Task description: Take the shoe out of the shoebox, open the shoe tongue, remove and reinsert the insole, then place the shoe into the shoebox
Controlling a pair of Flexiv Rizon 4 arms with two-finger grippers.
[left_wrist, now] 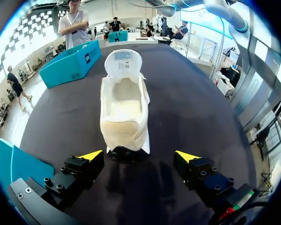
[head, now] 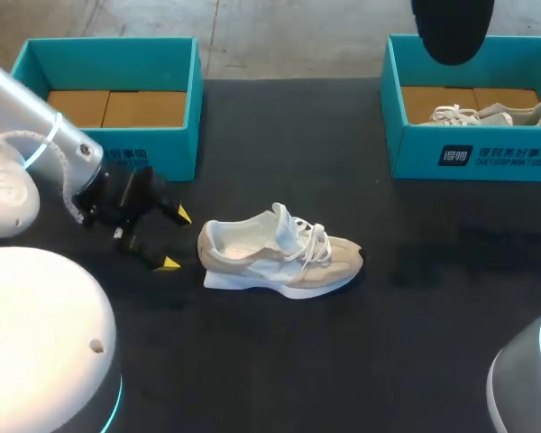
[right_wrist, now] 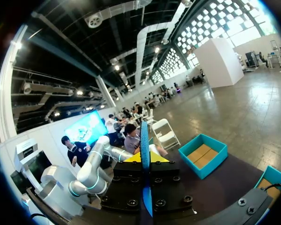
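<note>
One shoe (left_wrist: 124,108) lies on its sole on the tabletop (left_wrist: 201,108), heel just ahead of my left tool (left_wrist: 139,155), whose fingers stand wide apart, touching nothing. My right tool (right_wrist: 145,159) is clamped on a thin blue sheet, probably the insole (right_wrist: 144,133). Risk: closing on the soft heel collar could skid or tip the shoe.

Right box (head: 473,155): we see a black logo block and two lines of dark print on its front wall, the words too small for us to make out.
Left box (head: 131,155): dark print on its front wall, partly hidden.
Tongue label (left_wrist: 123,55): fine print we cannot read.
</note>
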